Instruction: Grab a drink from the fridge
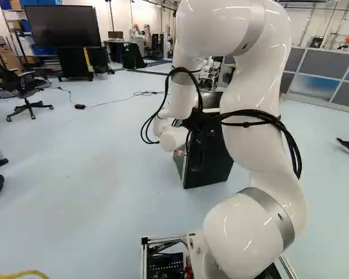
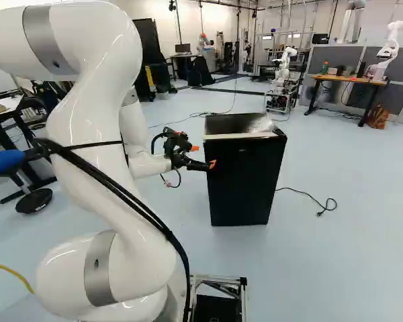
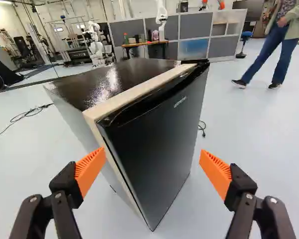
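1. Two fingers point(image 3: 90, 171) of the gripper point(image 3: 152, 160) stand wide apart, gripping nothing.
2. Just ahead is the black fridge point(image 2: 245, 191), upright, its door point(image 3: 154, 134) apparently shut; whether a fingertip touches it cannot be told.
3. No drink shows; it is presumably inside.
4. Getting the door open looks like the step in hand, with the drink itself a later matter.
5. Next, the arm point(image 1: 244, 75) likely needs to set a finger at the door's free edge and pull outward; which side is hinged is unclear.
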Robot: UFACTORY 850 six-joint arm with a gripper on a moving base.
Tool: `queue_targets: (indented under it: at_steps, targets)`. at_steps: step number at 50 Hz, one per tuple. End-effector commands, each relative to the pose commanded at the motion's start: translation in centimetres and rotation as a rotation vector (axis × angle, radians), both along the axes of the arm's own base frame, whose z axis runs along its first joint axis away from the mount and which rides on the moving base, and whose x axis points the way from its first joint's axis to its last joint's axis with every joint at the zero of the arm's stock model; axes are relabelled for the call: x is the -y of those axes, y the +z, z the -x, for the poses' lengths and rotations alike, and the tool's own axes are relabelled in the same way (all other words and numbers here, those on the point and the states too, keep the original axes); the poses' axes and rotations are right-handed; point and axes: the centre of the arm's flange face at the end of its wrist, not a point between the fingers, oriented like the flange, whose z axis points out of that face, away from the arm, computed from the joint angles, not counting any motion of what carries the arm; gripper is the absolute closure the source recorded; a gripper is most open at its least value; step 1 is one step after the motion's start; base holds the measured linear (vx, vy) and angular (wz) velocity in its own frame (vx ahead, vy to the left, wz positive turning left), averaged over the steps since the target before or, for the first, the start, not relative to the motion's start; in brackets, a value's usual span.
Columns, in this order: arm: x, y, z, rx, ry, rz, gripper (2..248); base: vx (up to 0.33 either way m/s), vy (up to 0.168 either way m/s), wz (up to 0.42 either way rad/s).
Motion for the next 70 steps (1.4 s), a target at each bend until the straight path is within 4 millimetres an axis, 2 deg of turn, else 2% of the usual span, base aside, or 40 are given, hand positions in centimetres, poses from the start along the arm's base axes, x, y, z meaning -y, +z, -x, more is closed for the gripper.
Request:
queue_targets:
  at_steps: [32,70]
  targets:
    - [-1.6,-0.2,-2.2,0.022,0.019,-0.008,3,0.0,0.0,0.0]
    - [-1.6,-0.4,-4.4,0.043,0.004,-0.014,3,0.0,0.0,0.0]
